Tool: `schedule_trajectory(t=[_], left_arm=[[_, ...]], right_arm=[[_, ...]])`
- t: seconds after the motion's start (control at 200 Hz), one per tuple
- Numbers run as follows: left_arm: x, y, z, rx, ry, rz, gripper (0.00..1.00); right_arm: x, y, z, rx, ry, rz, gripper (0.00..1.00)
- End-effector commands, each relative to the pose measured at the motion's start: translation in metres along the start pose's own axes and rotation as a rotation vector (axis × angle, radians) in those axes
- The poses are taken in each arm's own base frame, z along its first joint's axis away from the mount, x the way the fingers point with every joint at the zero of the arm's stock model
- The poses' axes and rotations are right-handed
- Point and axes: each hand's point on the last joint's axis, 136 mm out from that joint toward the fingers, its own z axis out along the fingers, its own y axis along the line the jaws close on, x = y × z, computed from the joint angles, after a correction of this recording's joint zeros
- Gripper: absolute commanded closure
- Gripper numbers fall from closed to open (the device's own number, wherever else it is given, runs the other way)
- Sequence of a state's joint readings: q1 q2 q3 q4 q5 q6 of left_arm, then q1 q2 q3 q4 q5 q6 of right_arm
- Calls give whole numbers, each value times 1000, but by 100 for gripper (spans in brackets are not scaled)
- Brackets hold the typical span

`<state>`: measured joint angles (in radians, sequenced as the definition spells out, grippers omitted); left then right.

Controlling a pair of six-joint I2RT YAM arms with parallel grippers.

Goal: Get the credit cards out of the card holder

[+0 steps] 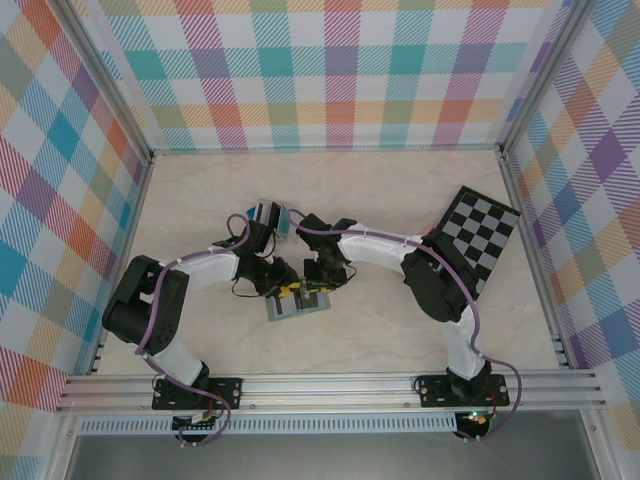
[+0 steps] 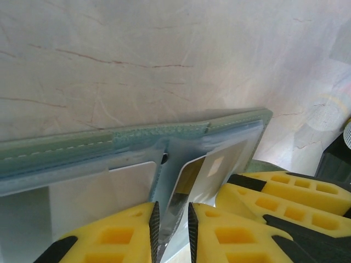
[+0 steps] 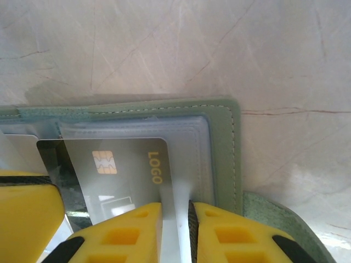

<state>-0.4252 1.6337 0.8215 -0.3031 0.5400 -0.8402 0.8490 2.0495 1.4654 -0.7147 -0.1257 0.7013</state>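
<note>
Our left gripper (image 2: 173, 219) sits part open at the likely floppy card holder's middle fold, while our right gripper (image 3: 175, 219) is part open around the edge of the stiff, slippery-looking card (image 3: 126, 164) poking from it.

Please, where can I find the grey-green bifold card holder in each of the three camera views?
Top external: the grey-green bifold card holder lies just below the picture's centre.
Left wrist: it crosses the lower half, stitched edge uppermost.
Right wrist: it occupies the lower left, its rounded corner at right.
Shared landmark: the pale marble-look table top behind it.
</note>
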Motion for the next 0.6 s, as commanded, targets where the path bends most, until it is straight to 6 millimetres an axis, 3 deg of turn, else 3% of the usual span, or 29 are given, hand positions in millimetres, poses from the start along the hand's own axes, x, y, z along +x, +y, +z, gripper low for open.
schedule_trajectory(t=[0.0, 0.27, 0.595], left_arm=[[8, -1, 4, -18, 30, 28, 77], [10, 2, 2, -49, 32, 56, 77], [7, -20, 4, 62, 35, 104, 81]], right_arm=[[6, -1, 7, 14, 46, 0, 78], [6, -1, 8, 14, 51, 0, 78], [7, 1, 8, 6, 58, 0, 78]])
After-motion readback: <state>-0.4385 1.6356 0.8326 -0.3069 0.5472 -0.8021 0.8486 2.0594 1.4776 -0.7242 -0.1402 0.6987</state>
